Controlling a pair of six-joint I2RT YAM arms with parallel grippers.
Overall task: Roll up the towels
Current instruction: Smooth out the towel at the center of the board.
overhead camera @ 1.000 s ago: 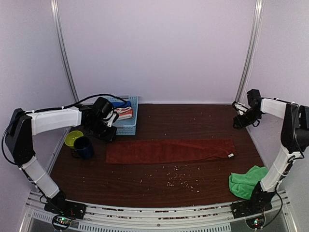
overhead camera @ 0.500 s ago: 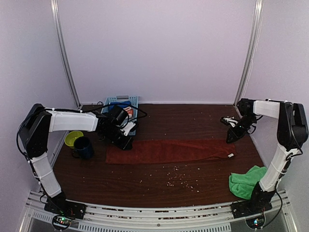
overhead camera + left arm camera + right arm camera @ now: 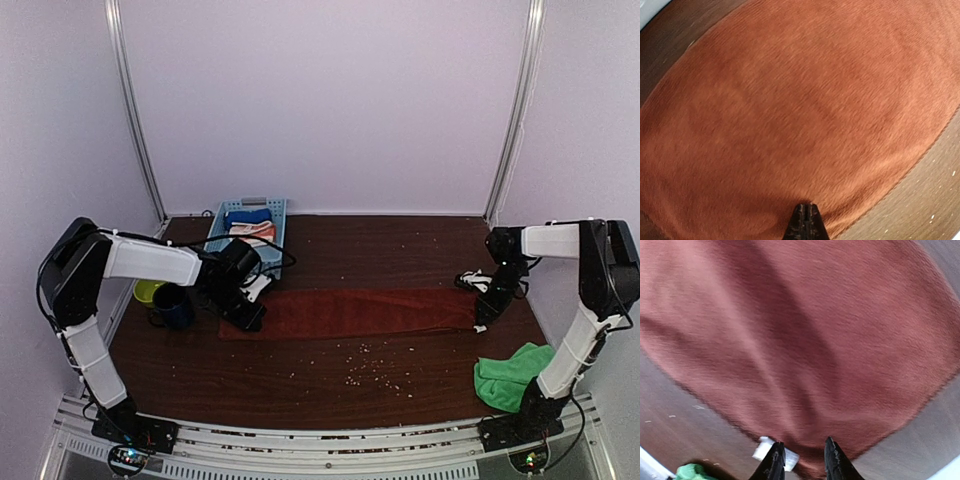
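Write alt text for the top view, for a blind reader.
A rust towel lies flat on the table, left gripper at its left end, right gripper at its right end. A crumpled green towel sits at the near right.

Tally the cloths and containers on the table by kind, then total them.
Towels: 2, the rust towel and the green towel
Other cloths: 2, the blue cloth and the striped cloth
basket: 1
mug: 1
bowl: 1
Total: 7

Blue basket; inside it, blue cloth and striped cloth; in front, dark mug beside yellow-green bowl; crumbs farther right.
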